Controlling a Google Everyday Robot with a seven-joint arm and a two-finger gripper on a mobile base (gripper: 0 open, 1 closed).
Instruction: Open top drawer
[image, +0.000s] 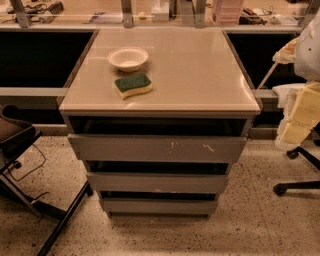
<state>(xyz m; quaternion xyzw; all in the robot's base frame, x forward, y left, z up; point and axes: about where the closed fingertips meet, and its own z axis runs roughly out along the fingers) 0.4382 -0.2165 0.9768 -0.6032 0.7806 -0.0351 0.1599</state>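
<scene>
The top drawer (150, 148) is the uppermost of three grey handleless fronts on a cabinet in the middle of the view. It has small pale scratches right of centre. A dark gap shows between it and the countertop (210, 75); its inside is hidden. My gripper (300, 117) shows as pale white and yellowish parts at the right edge. It is to the right of the cabinet, well above the height of the countertop, and apart from the drawer.
A white bowl (128, 58) and a green-and-yellow sponge (133, 85) lie on the countertop. Two more grey drawer fronts (157, 182) sit below. A dark chair (15, 135) stands at the left, a chair base (300, 170) at the right, on speckled floor.
</scene>
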